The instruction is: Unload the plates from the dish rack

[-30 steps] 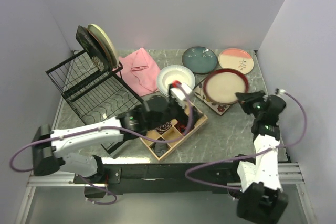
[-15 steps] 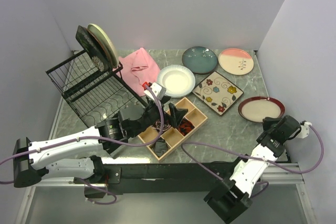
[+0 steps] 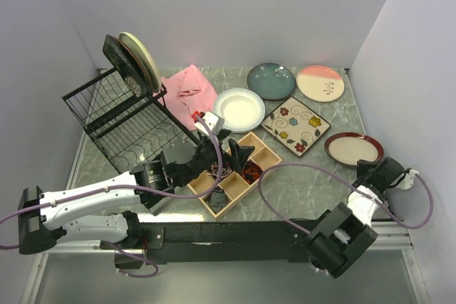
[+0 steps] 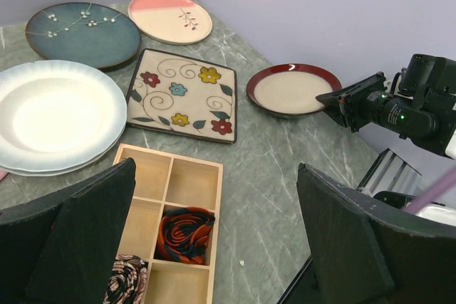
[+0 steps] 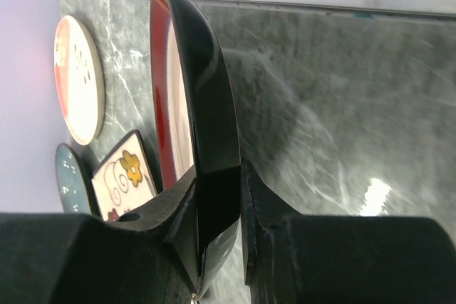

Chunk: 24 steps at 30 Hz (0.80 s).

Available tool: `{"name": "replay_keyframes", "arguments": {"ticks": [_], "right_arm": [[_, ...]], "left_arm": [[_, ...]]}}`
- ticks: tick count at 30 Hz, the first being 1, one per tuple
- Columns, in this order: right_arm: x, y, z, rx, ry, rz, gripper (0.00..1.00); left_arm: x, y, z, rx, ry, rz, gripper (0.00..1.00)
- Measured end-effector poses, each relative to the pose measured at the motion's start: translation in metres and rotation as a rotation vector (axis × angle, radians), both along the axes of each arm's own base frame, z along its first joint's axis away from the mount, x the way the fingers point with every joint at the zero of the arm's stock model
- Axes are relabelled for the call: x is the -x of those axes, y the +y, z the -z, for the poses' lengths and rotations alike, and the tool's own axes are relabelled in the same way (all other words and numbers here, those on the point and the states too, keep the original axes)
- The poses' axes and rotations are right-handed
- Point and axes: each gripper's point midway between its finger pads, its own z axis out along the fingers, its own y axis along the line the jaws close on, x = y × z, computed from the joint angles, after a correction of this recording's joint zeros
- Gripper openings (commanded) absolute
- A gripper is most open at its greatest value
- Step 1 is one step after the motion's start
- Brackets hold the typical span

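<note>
The black wire dish rack (image 3: 121, 122) stands at the left with a black square plate (image 3: 116, 62) and a cream-green plate (image 3: 140, 55) upright at its top. On the table lie a white plate (image 3: 239, 108), a teal plate (image 3: 271, 80), a pink-cream plate (image 3: 320, 82) and a square cream floral plate (image 3: 295, 125). The dark red plate (image 3: 353, 149) is tilted and low at the right front. My right gripper (image 5: 217, 204) is shut on its near rim (image 5: 192, 69). My left gripper (image 4: 214, 240) hangs open over the wooden tray (image 4: 171, 176), holding nothing.
The wooden compartment tray (image 3: 235, 176) holds rolled cloths. A pink cloth (image 3: 189, 94) lies beside the rack. The right wall is close to the dark red plate, and the table's front edge runs just behind my right gripper (image 3: 367, 165).
My right arm has carried the dark red plate from above the floral plate down to the right front of the table. My left arm has shifted only slightly over the tray.
</note>
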Motion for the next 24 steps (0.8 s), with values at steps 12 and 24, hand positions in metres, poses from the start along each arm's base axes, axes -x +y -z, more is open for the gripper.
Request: {"name": "replay_keyframes", "arguments": {"ticks": [12,24], "right_arm": [[0.010,-0.007,0.033,-0.089,0.133,0.062,0.61],[0.028,-0.025,0.008,-0.046,0.229,0.167,1.00]], "left_arm": [[-0.003,0.008,-0.003,0.018,-0.007,-0.036,0.99],[-0.008,0.027,-0.013,0.062,-0.009,-0.126,0.99]]}}
